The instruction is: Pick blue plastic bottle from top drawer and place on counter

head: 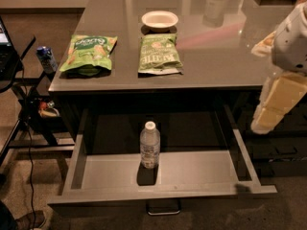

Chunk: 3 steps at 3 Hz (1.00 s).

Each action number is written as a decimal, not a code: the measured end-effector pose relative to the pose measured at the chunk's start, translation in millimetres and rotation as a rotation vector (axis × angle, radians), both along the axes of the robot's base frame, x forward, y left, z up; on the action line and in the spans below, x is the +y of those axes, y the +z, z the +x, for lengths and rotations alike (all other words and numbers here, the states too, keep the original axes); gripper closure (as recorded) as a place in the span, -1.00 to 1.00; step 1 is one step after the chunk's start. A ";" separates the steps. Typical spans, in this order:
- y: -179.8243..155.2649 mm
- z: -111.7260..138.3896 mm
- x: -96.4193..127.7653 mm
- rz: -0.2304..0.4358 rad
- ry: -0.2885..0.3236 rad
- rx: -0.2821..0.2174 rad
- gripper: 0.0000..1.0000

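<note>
- Camera view: top drawer (201,174) pulled open at 6 o'clock below the counter (216,56); its metal loop handle (163,209) shows at the front edge.
- Blue plastic bottle (149,147) stands upright on the drawer floor, about mid-width, white cap up, apart from both drawer sides.
- Gripper (266,121) at 3 o'clock, hanging off the counter's right edge, above the drawer's right side, well apart from the bottle. Holds nothing that I can see; whether it is set wide or narrow I cannot tell.
- On the counter: left green snack bag (88,54) at 10 o'clock, right green snack bag (158,54) beside it, white bowl (159,19) at 12 o'clock just behind the right bag.
- Blue can (46,59) at 9 o'clock, off the counter.
</note>
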State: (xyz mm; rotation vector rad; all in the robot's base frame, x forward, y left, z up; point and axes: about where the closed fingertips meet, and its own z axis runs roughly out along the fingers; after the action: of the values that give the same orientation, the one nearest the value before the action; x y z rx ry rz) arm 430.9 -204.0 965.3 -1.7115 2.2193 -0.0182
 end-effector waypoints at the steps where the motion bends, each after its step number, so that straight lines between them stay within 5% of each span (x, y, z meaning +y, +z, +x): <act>1: -16.9 -9.3 20.3 0.053 0.026 0.039 -1.00; 2: -31.6 -20.8 46.0 0.092 0.087 0.098 -1.00; 3: -31.7 -21.1 46.6 0.093 0.088 0.096 -1.00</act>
State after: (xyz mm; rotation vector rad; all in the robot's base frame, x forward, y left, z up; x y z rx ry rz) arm 409.8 -157.5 933.6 -1.7919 2.1725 0.1893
